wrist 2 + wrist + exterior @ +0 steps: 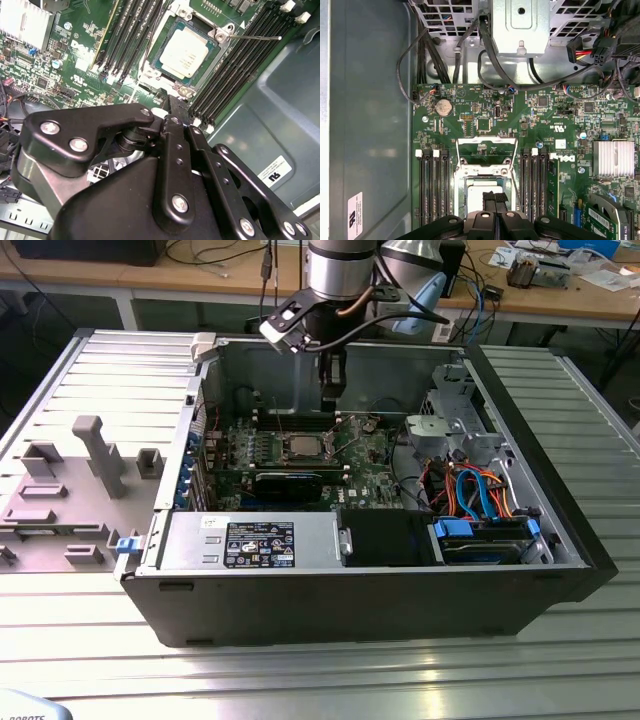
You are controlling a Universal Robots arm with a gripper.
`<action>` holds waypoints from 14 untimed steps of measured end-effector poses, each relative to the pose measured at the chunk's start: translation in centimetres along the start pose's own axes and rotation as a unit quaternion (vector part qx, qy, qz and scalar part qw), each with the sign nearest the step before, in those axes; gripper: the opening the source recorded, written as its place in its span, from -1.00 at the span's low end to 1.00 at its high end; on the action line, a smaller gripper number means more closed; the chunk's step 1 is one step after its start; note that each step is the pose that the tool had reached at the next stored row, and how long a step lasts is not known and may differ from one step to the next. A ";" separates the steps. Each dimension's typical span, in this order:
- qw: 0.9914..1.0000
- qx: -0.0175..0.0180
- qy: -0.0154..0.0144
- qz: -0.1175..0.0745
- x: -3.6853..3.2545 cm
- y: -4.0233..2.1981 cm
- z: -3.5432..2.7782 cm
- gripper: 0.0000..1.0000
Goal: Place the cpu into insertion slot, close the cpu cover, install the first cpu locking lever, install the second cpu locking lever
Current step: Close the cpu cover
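The cpu (186, 50) lies flat in the insertion slot (218, 34), silver top up, on the green board inside the open computer case. In the exterior view my gripper (332, 395) hangs just above and behind the insertion slot (303, 447). Its black fingers are shut together with nothing between them, and their tips overlap the cpu (476, 192) in the first wrist view, where my gripper (495, 196) is seen from behind. The cpu cover (485, 140) is swung up and open beside the slot. A thin metal lever (255, 36) sticks out free from one corner.
Black memory slots (432, 185) flank the slot on both sides. A long black card (288, 483) lies nearer the case front. Drive cage (450, 430) and coloured cables (480, 495) fill the exterior view's right. Case walls (530, 440) ring the board. A grey fixture (90, 465) stands outside.
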State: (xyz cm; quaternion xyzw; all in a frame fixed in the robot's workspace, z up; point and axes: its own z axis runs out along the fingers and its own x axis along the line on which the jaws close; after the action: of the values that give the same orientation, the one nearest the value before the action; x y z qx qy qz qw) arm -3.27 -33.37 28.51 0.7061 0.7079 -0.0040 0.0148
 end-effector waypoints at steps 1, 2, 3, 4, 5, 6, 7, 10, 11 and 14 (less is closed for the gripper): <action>1.000 0.000 0.000 0.000 0.00 0.02 0.00 -0.79; 1.000 0.000 0.000 0.000 0.00 0.04 0.00 -0.79; 1.000 0.000 0.000 0.000 0.00 0.05 0.00 -0.79; 1.000 0.000 0.000 0.000 0.00 0.06 0.00 -0.79; 1.000 0.000 0.000 0.000 0.00 0.08 0.00 -0.79; 1.000 0.000 0.000 0.000 0.00 0.11 0.00 -0.79; 1.000 0.000 0.000 0.000 0.00 0.12 0.00 -0.79; 1.000 0.000 -0.002 0.000 0.00 0.33 0.00 -0.79; 1.000 0.000 -0.002 0.000 0.00 0.33 0.00 -0.79; 1.000 0.000 -0.002 0.000 0.00 0.38 0.01 -0.79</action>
State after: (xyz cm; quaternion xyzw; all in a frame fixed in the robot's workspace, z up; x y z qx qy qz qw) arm -2.89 -33.37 28.51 0.7061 0.7079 -0.0054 0.0161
